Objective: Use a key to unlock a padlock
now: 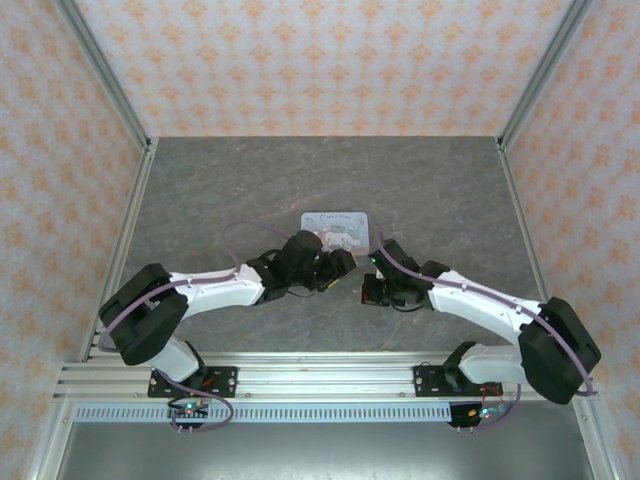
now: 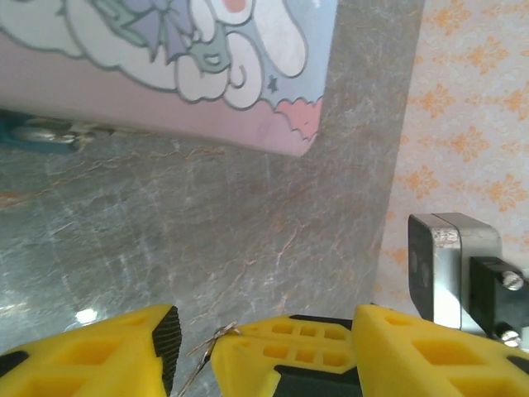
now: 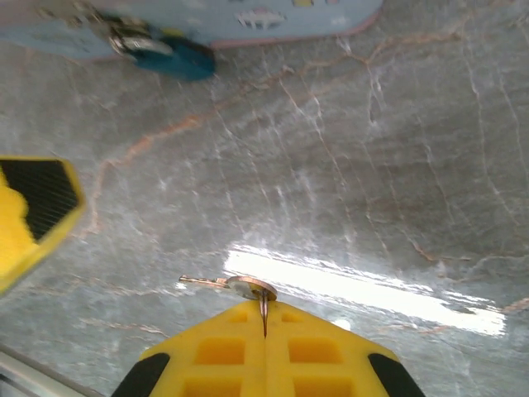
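The key [image 3: 225,284] is a slim pale metal piece pinched edge-on in my shut right gripper [image 3: 264,313], its blade pointing left just above the table. My left gripper [image 2: 263,351] stands open a short gap away from the right gripper's yellow fingertips [image 2: 281,343]. Its left pad [image 2: 168,335] is a small gap away from the key [image 2: 207,351]. That same left finger [image 3: 33,207] appears at the left edge of the right wrist view. The blue-teal padlock [image 3: 175,59] hangs on the front of the tin [image 3: 248,16], well beyond both grippers. It sits at the far left [image 2: 21,135] in the left wrist view.
The pale-blue cartoon-printed tin [image 1: 335,228] lies flat on the grey marbled table [image 1: 440,200], just beyond both grippers [image 1: 345,265] [image 1: 367,285]. The right wrist's silver camera block [image 2: 455,265] is close to my left gripper. Patterned walls enclose the table on three sides.
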{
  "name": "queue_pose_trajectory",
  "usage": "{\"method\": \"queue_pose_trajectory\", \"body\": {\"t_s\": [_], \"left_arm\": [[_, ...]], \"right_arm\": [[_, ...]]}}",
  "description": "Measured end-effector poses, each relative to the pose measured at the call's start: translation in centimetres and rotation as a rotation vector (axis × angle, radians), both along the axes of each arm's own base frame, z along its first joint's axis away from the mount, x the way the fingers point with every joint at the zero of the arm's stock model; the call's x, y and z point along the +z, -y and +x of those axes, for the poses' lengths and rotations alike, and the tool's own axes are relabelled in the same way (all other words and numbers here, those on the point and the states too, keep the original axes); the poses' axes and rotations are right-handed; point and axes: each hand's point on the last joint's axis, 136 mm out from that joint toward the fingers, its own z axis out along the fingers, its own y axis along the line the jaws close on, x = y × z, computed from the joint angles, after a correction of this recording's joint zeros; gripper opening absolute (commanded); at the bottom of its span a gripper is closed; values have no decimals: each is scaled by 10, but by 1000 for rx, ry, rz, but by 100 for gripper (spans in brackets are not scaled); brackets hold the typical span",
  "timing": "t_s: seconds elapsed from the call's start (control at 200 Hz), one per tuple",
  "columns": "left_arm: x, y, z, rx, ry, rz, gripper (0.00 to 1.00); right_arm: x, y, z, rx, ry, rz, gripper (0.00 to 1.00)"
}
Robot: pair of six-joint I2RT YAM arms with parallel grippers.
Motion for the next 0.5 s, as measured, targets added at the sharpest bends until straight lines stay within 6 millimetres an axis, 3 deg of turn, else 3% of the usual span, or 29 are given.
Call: {"method": "queue_pose_trajectory", "body": {"t_s": [0.5], "left_arm": [[0,-5,7,76,28,-73,43]], "right_arm": [[26,4,38,-246,7,175,0]]}}
